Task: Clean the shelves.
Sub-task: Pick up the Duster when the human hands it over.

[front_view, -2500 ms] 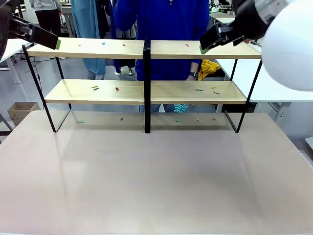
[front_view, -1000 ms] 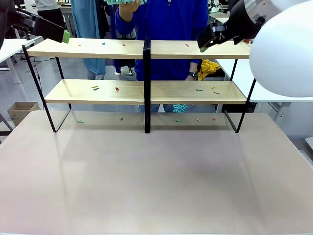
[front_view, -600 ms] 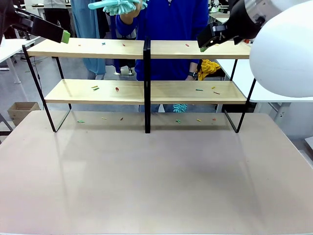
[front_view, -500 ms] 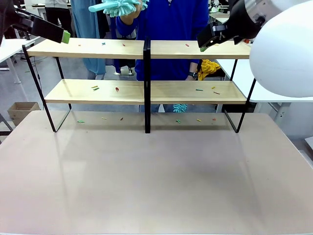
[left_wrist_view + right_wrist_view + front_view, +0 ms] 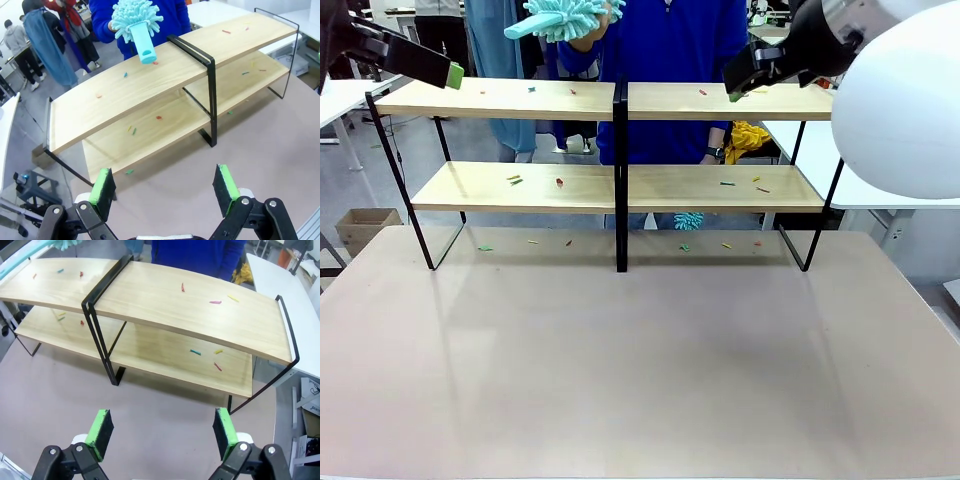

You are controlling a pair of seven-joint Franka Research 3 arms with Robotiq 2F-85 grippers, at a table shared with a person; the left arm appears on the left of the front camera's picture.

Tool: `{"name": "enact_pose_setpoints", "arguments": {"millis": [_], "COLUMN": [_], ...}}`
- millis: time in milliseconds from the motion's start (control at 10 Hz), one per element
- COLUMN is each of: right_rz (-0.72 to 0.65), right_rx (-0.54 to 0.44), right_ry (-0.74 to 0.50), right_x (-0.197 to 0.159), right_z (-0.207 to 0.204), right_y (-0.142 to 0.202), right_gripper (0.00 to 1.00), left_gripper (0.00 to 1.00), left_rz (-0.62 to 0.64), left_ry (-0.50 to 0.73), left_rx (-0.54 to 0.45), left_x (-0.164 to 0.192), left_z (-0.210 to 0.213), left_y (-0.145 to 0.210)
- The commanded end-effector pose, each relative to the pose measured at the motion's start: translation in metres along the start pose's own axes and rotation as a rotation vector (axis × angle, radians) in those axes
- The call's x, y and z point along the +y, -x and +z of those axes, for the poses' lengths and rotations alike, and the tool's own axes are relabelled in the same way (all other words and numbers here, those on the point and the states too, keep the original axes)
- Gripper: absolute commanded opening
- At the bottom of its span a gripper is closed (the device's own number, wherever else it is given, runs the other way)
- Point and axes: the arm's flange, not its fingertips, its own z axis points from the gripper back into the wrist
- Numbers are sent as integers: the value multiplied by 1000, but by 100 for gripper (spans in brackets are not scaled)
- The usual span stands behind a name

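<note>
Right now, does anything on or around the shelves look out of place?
Small coloured scraps lie scattered over both tiers of the shelves and on the tabletop under them. Nothing looks tilted or damaged.

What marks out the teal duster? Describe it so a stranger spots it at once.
Start at the shelves, the wide two-tier wooden rack. Above the left half of its top board, the person in blue holds up the duster. It has a fluffy teal head on a smooth teal handle, far bigger than the tiny coloured scraps on the boards.
</note>
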Motion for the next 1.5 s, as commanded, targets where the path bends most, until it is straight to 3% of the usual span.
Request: {"name": "enact_pose_setpoints", "arguments": {"millis": [0, 600, 900, 1400], "right_rz": [-8, 64, 91, 61], "right_rx": [-60, -42, -23, -96], "right_ry": [22, -47, -89, -158], "right_x": [8, 9, 8, 4], "right_z": [9, 65, 64, 69], "right_y": [5, 45, 46, 44], "right_gripper": [100, 100, 100, 100], "left_gripper": [100, 100, 100, 100], "left_rz": [4, 4, 4, 4], "left_ry": [-2, -2, -2, -2], "left_rx": [-1, -1, -1, -1], "left_x": [0, 0, 0, 0], "left_z": [0, 0, 0, 0], "left_y": [0, 0, 0, 0]}}
